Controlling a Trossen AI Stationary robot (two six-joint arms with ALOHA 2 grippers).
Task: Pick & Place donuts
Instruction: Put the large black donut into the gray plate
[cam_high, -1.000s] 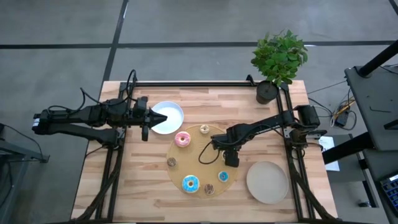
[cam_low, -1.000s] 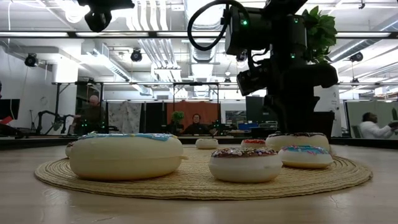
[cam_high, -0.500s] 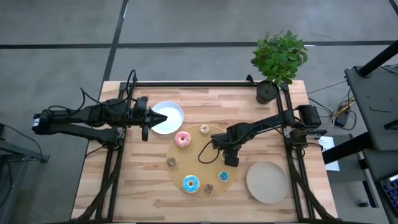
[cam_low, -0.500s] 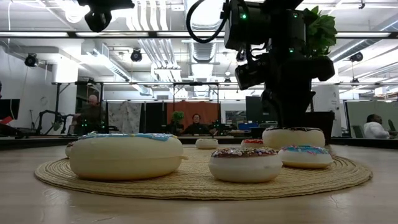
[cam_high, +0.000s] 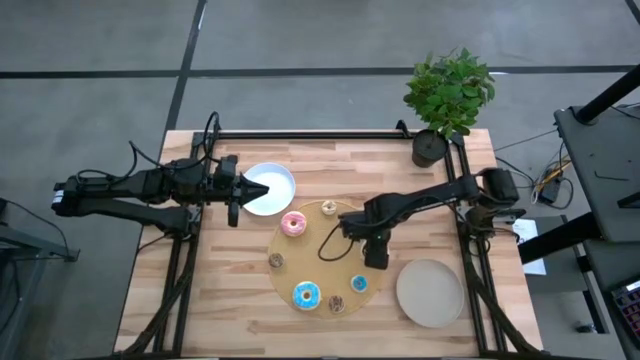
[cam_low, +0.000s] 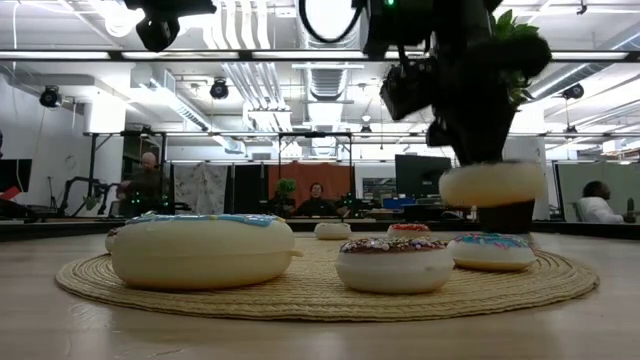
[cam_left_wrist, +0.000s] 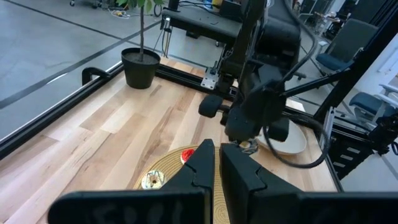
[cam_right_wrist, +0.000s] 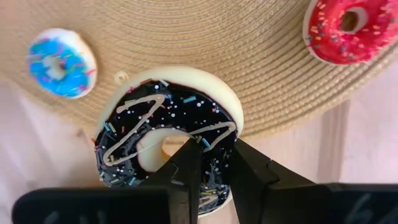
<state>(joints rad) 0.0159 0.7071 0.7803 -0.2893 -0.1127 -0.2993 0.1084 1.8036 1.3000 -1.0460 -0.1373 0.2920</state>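
My right gripper (cam_right_wrist: 211, 163) is clamped on the chocolate donut (cam_right_wrist: 166, 127), one finger through its hole and the other over the iced rim — the ring hangs clear above the woven mat (cam_right_wrist: 205, 50). In the low view the chocolate donut (cam_low: 492, 184) is raised over the mat's right part, with nothing touching it from beneath. From above, my right gripper (cam_high: 374, 258) sits over the mat's right edge, between the mat (cam_high: 318, 262) and the beige plate (cam_high: 430, 292).

Remaining on the mat: the pink donut (cam_high: 293, 223) near its upper left, the large blue donut (cam_high: 306, 295) at its lower edge, a small blue donut (cam_high: 359, 284) at its lower right, and a red donut (cam_right_wrist: 343, 28) just beside the held ring.

My left gripper (cam_high: 236, 190) is pinched shut and empty — it waits off the mat, at the white plate (cam_high: 272, 186).
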